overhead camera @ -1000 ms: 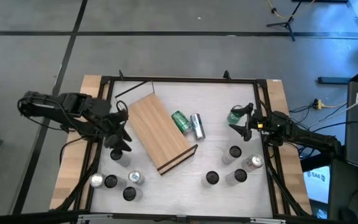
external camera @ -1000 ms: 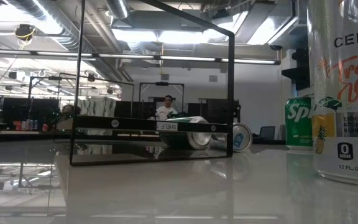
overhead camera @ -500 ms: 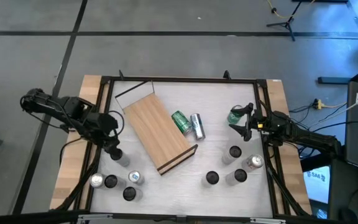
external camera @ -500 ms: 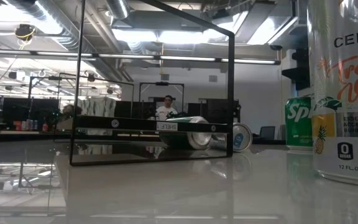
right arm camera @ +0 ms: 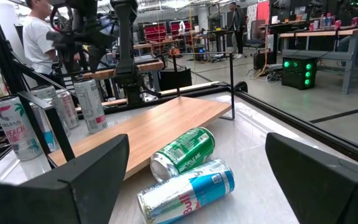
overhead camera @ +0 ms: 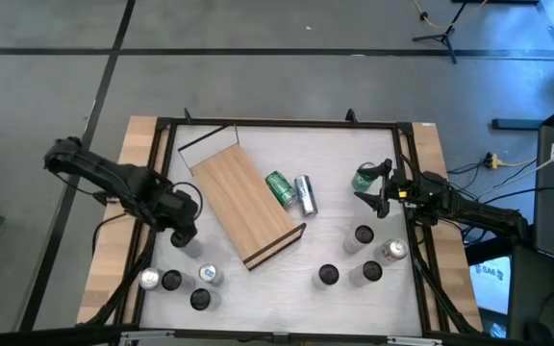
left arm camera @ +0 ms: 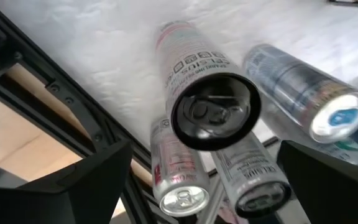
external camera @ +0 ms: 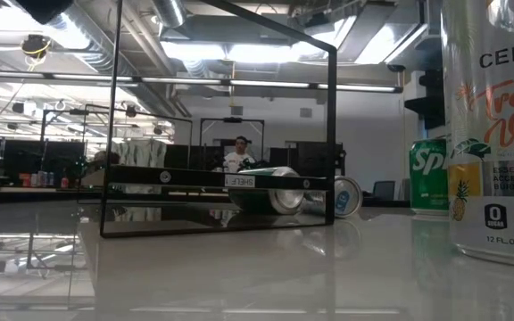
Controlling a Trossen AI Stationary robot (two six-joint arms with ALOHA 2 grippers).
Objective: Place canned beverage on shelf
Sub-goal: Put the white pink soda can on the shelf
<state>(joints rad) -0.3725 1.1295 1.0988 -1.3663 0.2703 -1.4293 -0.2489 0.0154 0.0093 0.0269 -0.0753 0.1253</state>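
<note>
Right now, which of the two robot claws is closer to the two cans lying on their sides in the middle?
The right. The right gripper sits just right of the lying cans; the left gripper is beyond the shelf, over a standing can.

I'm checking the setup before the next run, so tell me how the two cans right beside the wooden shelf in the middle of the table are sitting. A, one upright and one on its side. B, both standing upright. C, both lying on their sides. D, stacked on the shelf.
C: the green can and the silver-and-blue can both lie on their sides on the table, next to the shelf, not on it.
</note>
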